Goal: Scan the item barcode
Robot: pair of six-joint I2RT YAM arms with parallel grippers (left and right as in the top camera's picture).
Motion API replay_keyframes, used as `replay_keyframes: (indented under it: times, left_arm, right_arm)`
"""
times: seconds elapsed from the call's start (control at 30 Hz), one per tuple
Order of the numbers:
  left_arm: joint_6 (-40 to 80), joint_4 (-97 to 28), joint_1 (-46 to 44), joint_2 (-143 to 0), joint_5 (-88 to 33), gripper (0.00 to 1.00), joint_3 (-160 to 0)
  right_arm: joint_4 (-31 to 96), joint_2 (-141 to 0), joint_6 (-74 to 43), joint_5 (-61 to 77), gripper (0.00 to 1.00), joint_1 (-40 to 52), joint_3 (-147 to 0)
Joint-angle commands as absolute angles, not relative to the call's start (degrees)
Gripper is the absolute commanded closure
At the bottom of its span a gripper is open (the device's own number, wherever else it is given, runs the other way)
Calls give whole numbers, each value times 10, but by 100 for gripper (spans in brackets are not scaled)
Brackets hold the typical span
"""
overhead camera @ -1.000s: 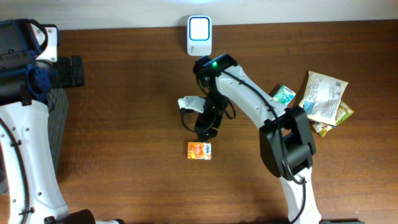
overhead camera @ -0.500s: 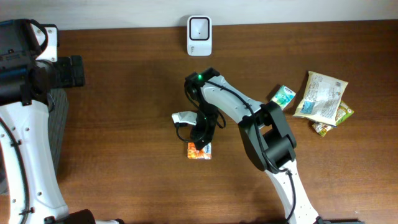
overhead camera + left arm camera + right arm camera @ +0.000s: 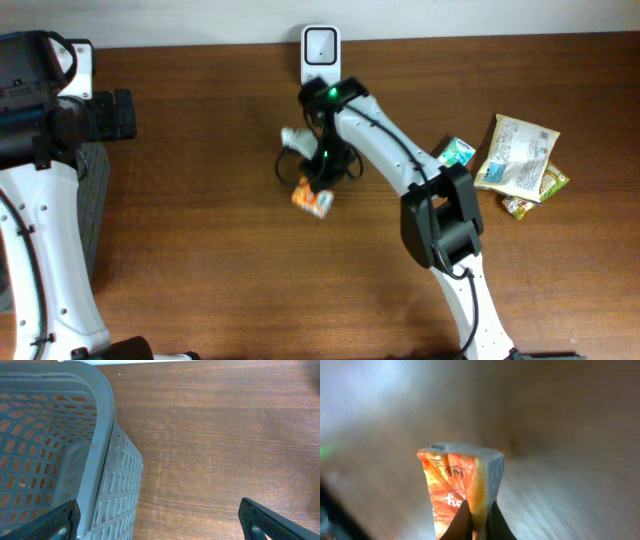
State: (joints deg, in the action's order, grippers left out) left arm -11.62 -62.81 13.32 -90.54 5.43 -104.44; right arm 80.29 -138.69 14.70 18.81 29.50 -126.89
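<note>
- Overhead, the orange packet [image 3: 312, 199] is held above the middle of the worktop [image 3: 200, 280], tilted, its long side running at a slant to the table edge.
- Right wrist view: the same orange packet [image 3: 460, 485] fills the centre, standing up from the right fingers [image 3: 461, 530], which are closed on its lower edge; the two dark tips pinch the foil with almost no gap between them.
- Its front is orange with white lettering that is too blurred to read, and a pale silver side panel faces right. No barcode can be made out.
- Everything behind the packet in that view is smeared, but it clears the wood.
- A white scanner [image 3: 320, 46] stands at the far edge of the worktop, its pale window facing up; the packet is nearer the camera's bottom edge than it, well apart.
- The right arm [image 3: 400, 160] reaches in from the lower right and bends over the packet, a green light showing on its wrist.
- To the right lie other goods: a teal packet [image 3: 456, 153], a large pale pouch [image 3: 518, 155] and a small yellow-green packet [image 3: 515, 207] partly under it.
- Far left, the left arm [image 3: 40, 110] hangs over a grey basket [image 3: 75, 435].
- Left wrist view: the left fingers [image 3: 55, 519] are spread wide, one tip at each lower corner, with only basket wall and bare wood between them.
</note>
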Motion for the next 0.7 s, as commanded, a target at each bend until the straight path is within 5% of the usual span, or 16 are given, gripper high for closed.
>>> replay_keyframes:
  times: [0.0, 0.13, 0.23, 0.53, 0.67]
  left_arm:
    - [-125, -627, 137, -905, 56, 1, -1043]
    - [-125, -627, 137, -905, 56, 1, -1043]
    - [-125, -627, 137, -905, 56, 1, -1043]
    - [-125, -627, 137, -905, 56, 1, -1043]
    - [-125, -627, 137, -905, 56, 1, -1043]
  right_arm:
    - [793, -1376, -137, -62, 96, 303, -1298]
    - [777, -1380, -267, -203, 96, 342, -1257]
    - [738, -1381, -265, -148, 96, 361, -1239]
    - [677, -1368, -65, 465, 96, 248, -1261]
    - [690, -1368, -27, 632, 96, 188, -1261]
